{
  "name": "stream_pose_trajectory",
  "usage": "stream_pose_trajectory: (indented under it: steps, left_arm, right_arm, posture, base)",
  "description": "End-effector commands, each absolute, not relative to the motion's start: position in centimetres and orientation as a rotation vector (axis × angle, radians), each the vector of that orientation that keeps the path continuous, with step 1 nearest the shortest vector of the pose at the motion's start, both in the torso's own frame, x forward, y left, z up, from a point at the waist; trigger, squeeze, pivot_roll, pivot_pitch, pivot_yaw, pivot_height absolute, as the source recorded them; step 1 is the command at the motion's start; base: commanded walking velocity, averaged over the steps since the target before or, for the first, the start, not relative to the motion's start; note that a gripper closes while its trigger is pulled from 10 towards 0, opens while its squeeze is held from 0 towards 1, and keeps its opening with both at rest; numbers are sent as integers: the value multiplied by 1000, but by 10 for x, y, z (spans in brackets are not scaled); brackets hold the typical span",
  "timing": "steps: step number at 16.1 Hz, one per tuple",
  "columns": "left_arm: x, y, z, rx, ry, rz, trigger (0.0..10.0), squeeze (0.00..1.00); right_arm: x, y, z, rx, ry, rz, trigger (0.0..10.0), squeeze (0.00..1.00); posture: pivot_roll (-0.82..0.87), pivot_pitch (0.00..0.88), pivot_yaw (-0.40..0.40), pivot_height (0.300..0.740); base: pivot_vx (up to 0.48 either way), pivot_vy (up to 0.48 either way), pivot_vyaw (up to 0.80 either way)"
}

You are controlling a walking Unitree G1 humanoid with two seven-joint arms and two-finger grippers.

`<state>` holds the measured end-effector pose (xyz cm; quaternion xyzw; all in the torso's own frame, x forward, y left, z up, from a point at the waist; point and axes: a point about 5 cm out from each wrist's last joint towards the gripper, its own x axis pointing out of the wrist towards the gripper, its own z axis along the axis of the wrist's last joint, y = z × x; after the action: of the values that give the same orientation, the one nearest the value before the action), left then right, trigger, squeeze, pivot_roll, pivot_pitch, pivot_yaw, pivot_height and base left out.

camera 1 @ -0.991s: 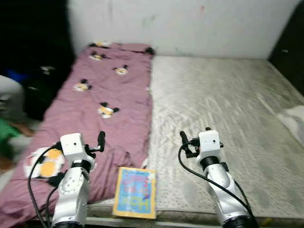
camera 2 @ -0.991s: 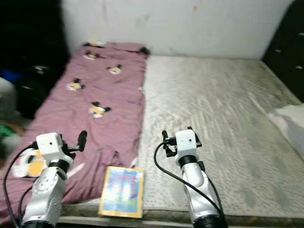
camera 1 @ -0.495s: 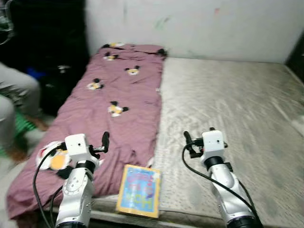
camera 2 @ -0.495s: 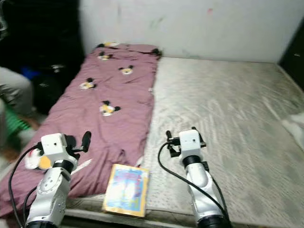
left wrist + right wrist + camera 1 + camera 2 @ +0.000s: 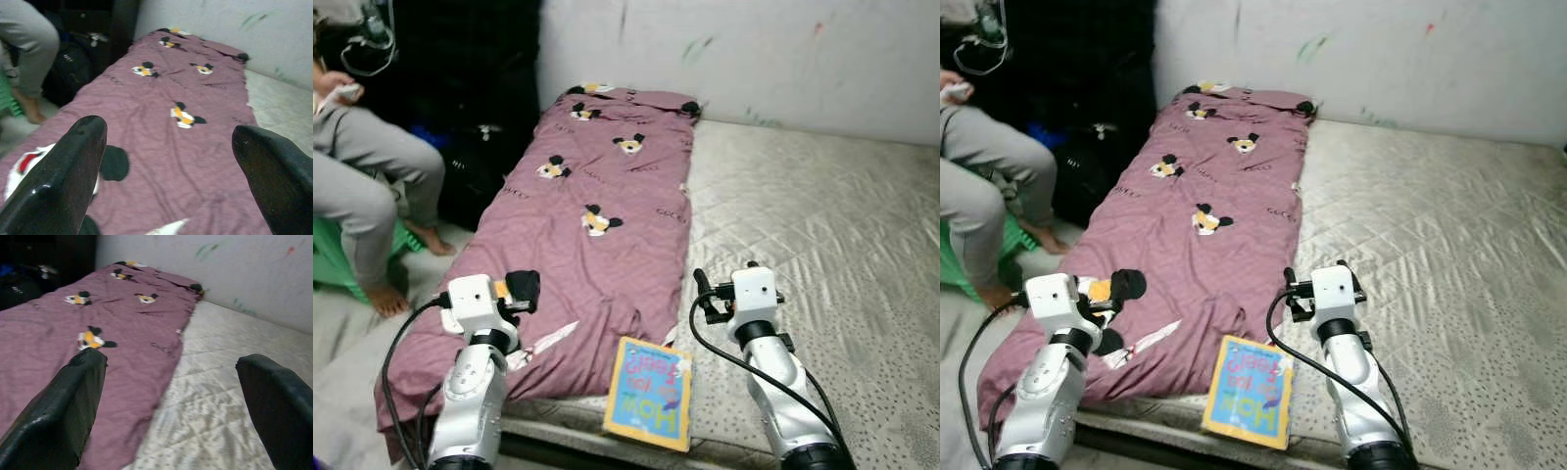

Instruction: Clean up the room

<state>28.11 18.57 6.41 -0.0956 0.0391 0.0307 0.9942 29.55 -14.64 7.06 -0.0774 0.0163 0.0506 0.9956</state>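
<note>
Hovering spread-fingered left gripper [image 5: 168, 161] and right gripper [image 5: 171, 396], wrinkled mauve blanket [image 5: 597, 186], quilted mattress [image 5: 822, 225], flat glossy book [image 5: 649, 392].

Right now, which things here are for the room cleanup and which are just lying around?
Cleanup:
- book, at the mattress's near edge
- purple blanket, spread along the mattress's left side

Just there:
- mattress
- seated person at left
- dark bag on the floor

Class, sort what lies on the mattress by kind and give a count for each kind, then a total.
Purple blanket with cartoon mice: 1
Book with a blue and yellow cover: 1
Total: 2, both on the mattress
</note>
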Motion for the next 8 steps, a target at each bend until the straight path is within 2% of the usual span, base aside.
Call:
stream_pose_trajectory:
  steps: [1,5,8]
  left_arm:
    - [283,184,65,-187,81,55,10000,0]
    - [283,184,65,-188,84,56,10000,0]
    - [284,184,65,-188,84,55,10000,0]
  right_arm:
    - [296,-149,69,-150,42,94,10000,0]
    - [296,-148,69,-144,40,97,10000,0]
    - [297,-148,70,-144,35,103,10000,0]
  posture:
    - [-9,0,4,740]
    - [-9,0,3,740]
    - [-11,0,5,740]
  base:
    - [0,394,0]
    - [0,384,0]
    - [0,0,0]
